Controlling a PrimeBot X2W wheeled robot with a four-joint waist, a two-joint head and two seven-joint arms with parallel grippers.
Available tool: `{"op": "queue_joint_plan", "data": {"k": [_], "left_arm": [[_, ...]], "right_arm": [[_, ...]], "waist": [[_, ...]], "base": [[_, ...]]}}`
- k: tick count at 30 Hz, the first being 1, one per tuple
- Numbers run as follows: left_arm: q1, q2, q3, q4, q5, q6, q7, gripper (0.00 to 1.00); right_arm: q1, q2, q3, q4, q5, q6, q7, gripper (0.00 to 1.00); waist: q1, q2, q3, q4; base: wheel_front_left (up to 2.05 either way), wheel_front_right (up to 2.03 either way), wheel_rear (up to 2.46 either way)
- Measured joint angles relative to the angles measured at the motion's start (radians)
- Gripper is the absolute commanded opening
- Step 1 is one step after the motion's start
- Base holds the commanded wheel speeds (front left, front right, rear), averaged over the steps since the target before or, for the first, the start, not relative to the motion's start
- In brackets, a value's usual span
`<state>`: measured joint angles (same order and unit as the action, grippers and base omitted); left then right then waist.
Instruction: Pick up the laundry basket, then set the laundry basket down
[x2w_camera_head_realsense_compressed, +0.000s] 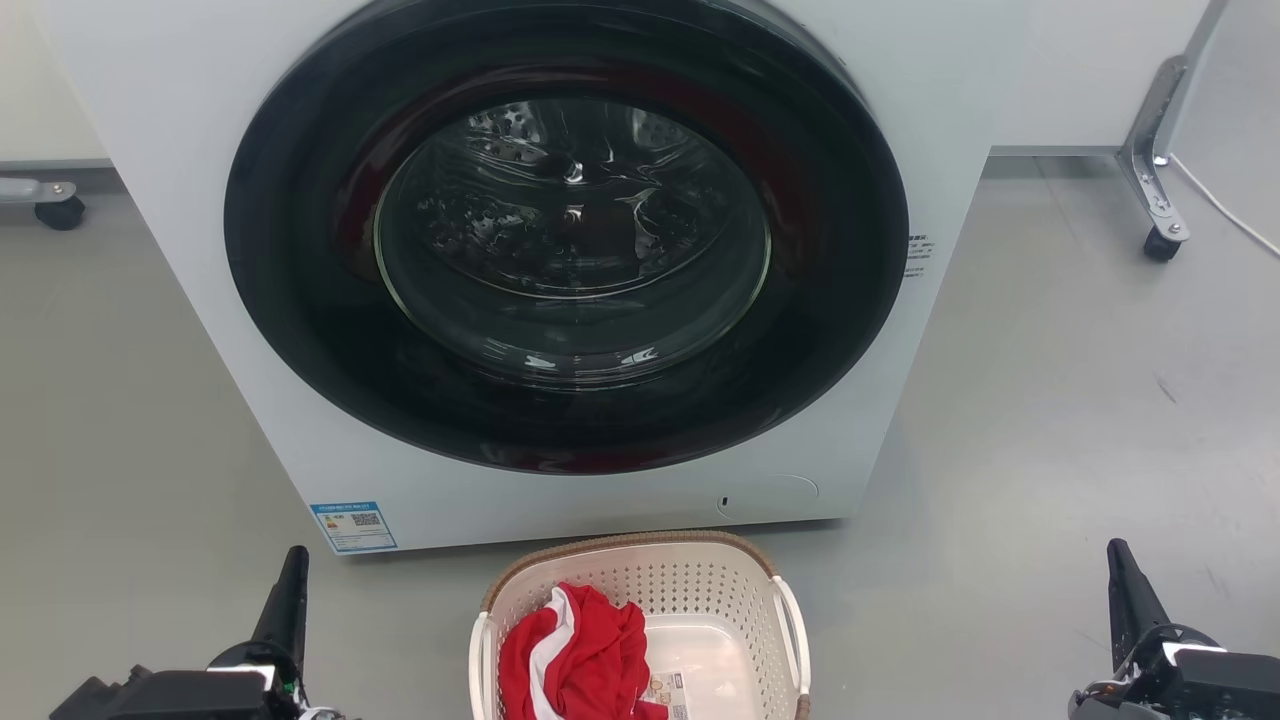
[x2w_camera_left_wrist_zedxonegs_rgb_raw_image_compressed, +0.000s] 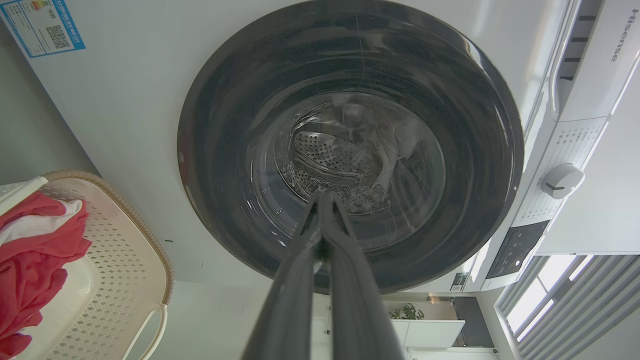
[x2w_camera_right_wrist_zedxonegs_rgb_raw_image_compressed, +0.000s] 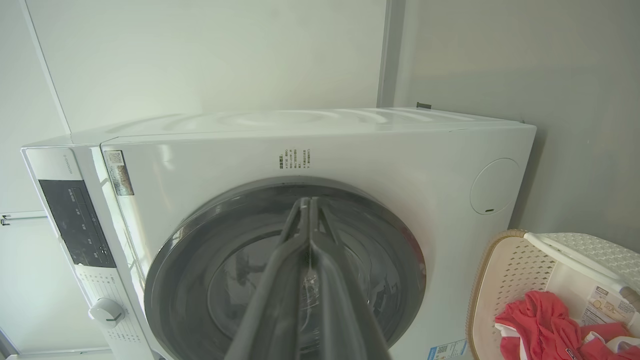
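The laundry basket (x2w_camera_head_realsense_compressed: 640, 580) stands on the grey floor (x2w_camera_head_realsense_compressed: 1050, 400) just in front of the white washing machine (x2w_camera_head_realsense_compressed: 150, 150), below its round dark door (x2w_camera_head_realsense_compressed: 570, 240), which is shut. A crumpled red and white garment (x2w_camera_head_realsense_compressed: 590, 650) lies in the basket's left half, and a small label (x2w_camera_head_realsense_compressed: 665, 690) shows on the bare bottom beside it. The left gripper (x2w_camera_head_realsense_compressed: 292, 585) is at the lower left of the head view and the right gripper (x2w_camera_head_realsense_compressed: 1122, 575) at the lower right. The basket sits between them, well apart from both, and neither touches it or its white side handles (x2w_camera_head_realsense_compressed: 795, 620). Each gripper's two dark fingers are pressed together with nothing between them and point toward the machine front. In the left wrist view the basket lies off to the left of the fingers. In the right wrist view it lies off to their right.
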<state>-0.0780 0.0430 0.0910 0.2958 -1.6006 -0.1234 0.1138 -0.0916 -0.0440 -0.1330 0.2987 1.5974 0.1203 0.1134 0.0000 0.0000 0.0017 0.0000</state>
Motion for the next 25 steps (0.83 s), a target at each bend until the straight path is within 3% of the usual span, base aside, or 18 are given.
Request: {"op": "queue_joint_plan", "data": {"k": [25], "left_arm": [[0.000,0.000,0.000,0.000,0.000,0.000,0.000,0.00]], "right_arm": [[0.000,0.000,0.000,0.000,0.000,0.000,0.000,0.00]], "waist": [[0.0000,0.0000,0.000,0.000]], "base": [[0.00,0.00,0.00]]}}
